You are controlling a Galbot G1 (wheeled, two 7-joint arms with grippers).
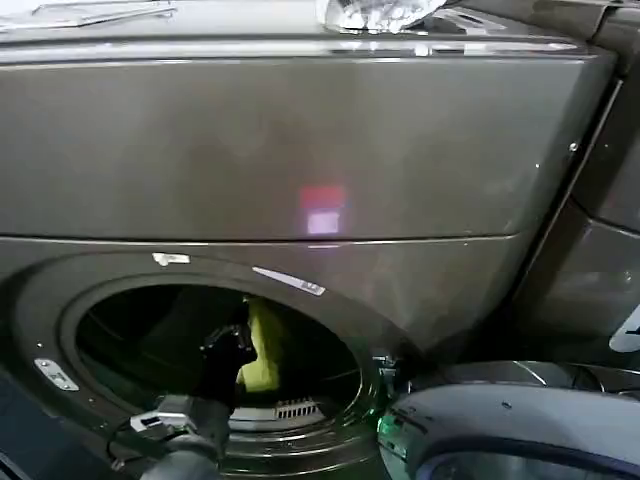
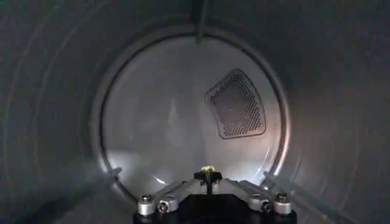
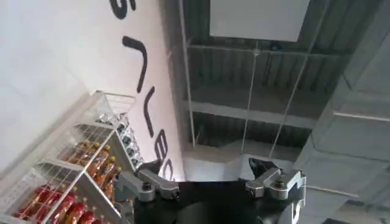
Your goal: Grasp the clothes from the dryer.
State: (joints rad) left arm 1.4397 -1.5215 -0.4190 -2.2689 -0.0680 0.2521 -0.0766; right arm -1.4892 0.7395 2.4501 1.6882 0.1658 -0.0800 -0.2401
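Head view: the left gripper [image 1: 240, 335] reaches through the dryer [image 1: 300, 150] mouth, clenched on the yellow-green clothes [image 1: 262, 358], with dark open drum all around. The right gripper [image 3: 210, 182], fingers spread, points at a ceiling beside a wall with large black letters, unreadable.

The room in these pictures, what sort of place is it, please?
Probably a laundry corner inside a shop or mock store: a front-loading dryer holding yellow-green clothes, beside a wire shelf of packaged goods under an open industrial ceiling.
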